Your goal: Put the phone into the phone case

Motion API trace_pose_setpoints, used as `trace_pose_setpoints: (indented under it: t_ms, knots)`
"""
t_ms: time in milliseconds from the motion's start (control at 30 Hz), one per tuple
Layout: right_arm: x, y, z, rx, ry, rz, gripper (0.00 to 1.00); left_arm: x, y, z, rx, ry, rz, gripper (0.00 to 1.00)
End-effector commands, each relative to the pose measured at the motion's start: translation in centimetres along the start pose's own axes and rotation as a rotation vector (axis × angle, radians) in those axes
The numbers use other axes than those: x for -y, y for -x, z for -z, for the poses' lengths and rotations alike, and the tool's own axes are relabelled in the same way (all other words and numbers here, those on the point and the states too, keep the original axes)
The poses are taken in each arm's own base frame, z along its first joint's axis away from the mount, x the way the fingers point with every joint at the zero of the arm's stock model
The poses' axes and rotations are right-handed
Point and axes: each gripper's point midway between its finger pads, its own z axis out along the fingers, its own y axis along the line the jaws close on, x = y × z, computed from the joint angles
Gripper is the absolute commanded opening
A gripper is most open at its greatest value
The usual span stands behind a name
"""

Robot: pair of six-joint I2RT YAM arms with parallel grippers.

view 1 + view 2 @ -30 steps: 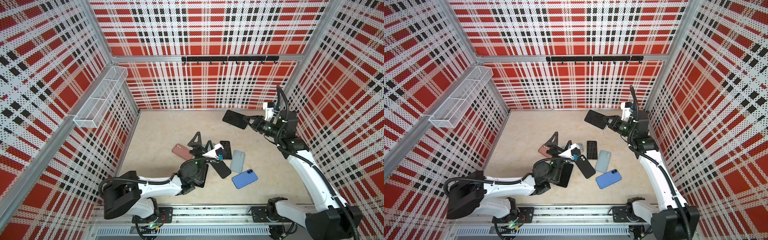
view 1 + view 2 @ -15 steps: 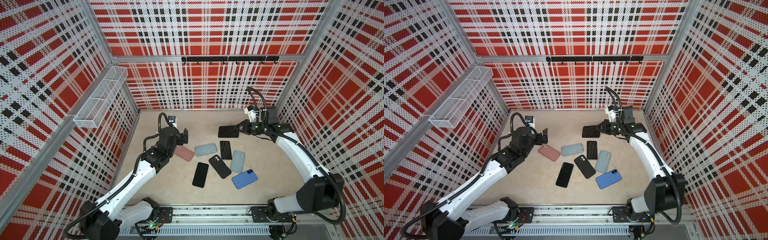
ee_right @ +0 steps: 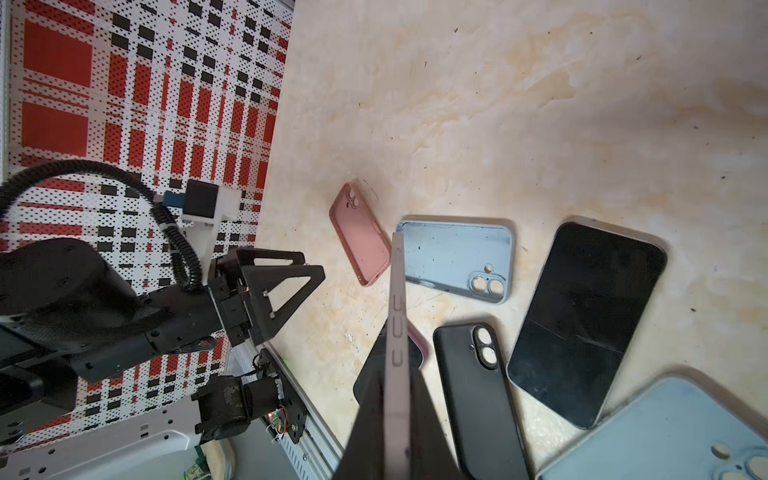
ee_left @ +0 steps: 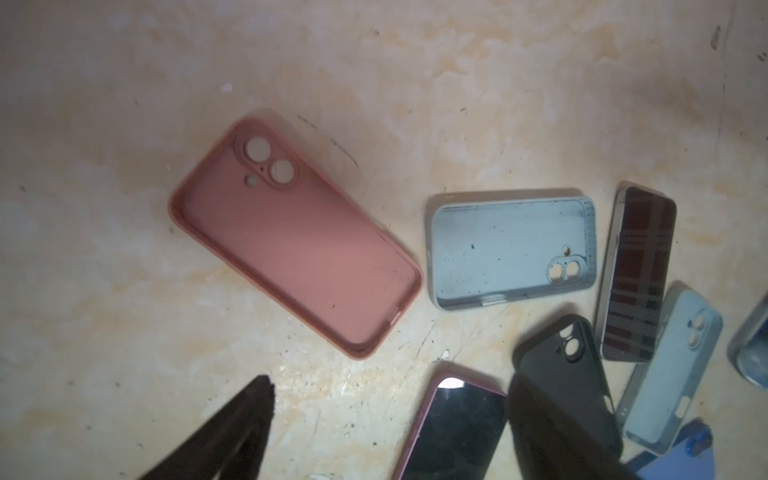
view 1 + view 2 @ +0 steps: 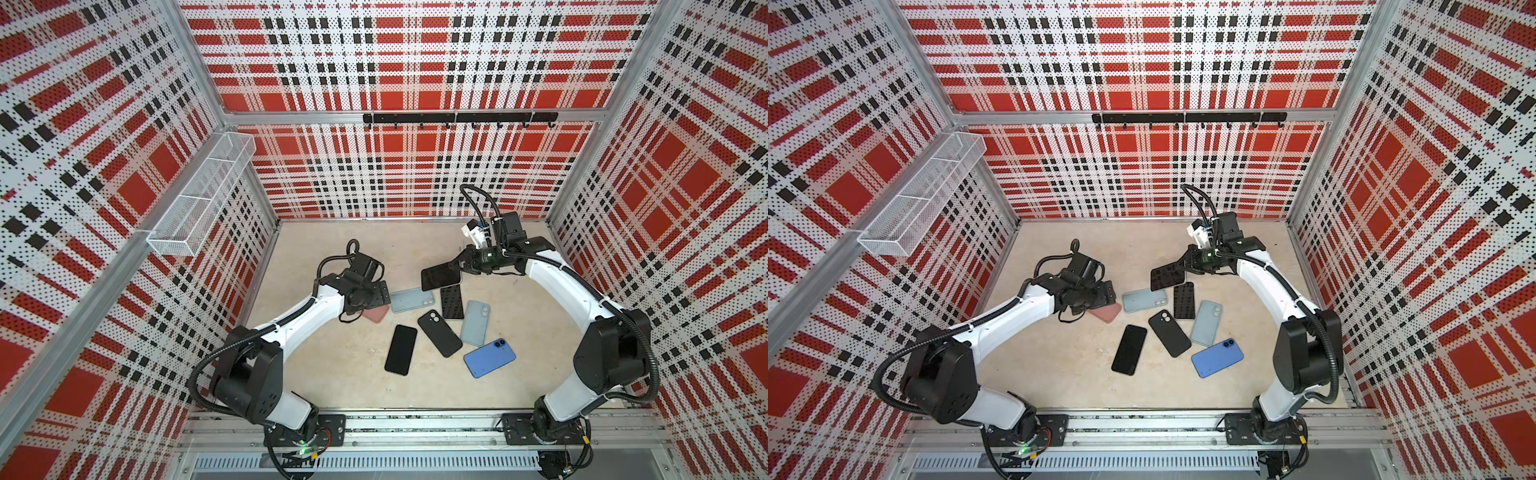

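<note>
Left wrist view bares the whole salmon-pink silicone phone case [image 4: 299, 249], lying hollow side up. In both top views the left arm hides most of it. Left gripper [image 4: 390, 395] hangs over it, fingers spread. Right gripper [image 5: 459, 266] clamps the dark-screened phone [image 5: 440, 276], raised beside a pale blue-grey case [image 5: 411, 300].
</note>
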Motion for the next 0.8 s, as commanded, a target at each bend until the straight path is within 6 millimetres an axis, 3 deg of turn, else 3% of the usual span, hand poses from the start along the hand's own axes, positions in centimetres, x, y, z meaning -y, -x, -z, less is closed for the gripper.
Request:
trace_pose_setpoints:
  t_ms: [0,300,400,567,767]
  knots:
    - [-0.5,0.9,-0.6,0.018,0.048,0.057,0.00,0.3,-0.4,-1.3,-0.013,0.006,0.127,0.80]
    - [0.1,-0.5,-2.9,-0.029,0.093,0.048,0.00,-0.2,1.3,-3.1,0.025,0.122,0.185,0.75]
    - [0.5,-0.7,-3.6,-0.044,0.097,0.045,0.00,1.0,2.4,-3.2,0.044,0.118,0.193,0.66]
    - [1.0,-1.2,-3.7,-0.050,0.080,0.042,0.00,3.4,3.5,-2.9,0.093,0.119,0.199,0.66]
    - [1.3,-2.0,-3.7,-0.020,0.093,0.029,0.00,3.7,4.3,-4.7,0.120,0.093,0.340,0.68]
